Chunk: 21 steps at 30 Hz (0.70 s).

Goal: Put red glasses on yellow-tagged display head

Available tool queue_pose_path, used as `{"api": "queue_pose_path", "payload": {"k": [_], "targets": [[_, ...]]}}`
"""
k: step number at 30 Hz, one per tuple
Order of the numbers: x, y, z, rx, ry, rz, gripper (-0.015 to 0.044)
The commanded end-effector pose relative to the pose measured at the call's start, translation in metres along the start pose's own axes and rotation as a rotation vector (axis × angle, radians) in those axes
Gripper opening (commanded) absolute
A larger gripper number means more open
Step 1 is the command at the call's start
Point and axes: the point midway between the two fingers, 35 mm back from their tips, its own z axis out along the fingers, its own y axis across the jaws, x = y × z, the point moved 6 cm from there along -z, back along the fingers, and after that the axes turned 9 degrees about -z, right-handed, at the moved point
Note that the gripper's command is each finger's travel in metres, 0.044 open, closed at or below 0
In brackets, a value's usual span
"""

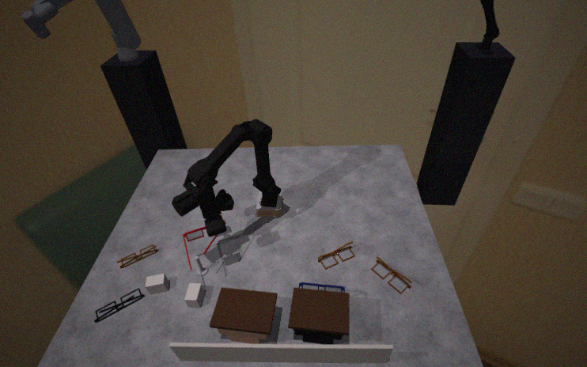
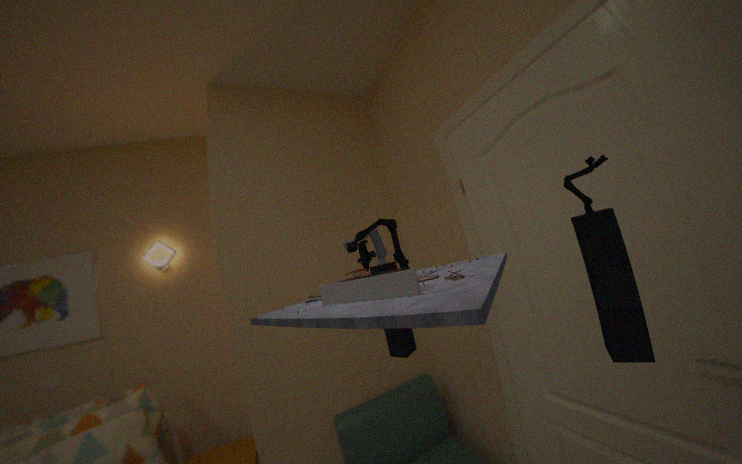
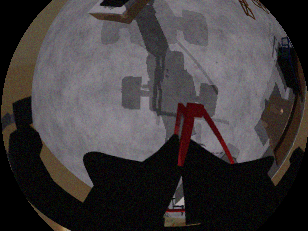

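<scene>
My gripper is shut on the red glasses and holds them above the table at the left of the arm's base. Their temples are unfolded and point towards the front of the top view. A tan display head and a black display head show only as lower parts under two brown panels, left and right. Their faces and ears are hidden, and no yellow tag can be made out. The held glasses are well clear of both heads.
A low pale wall stands at the near side of the heads. Blue glasses show at the right panel's far edge. Two white blocks stand left of the panels. Black glasses and several brown glasses lie on the table.
</scene>
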Motion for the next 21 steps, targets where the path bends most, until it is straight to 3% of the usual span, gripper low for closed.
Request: {"api": "queue_pose_path", "payload": {"k": [1, 21], "targets": [[0.001, 0.000, -0.005, -0.003, 0.001, -0.004, 0.0000], [0.065, -0.016, -0.008, -0.002, 0.007, -0.005, 0.0000]]}}
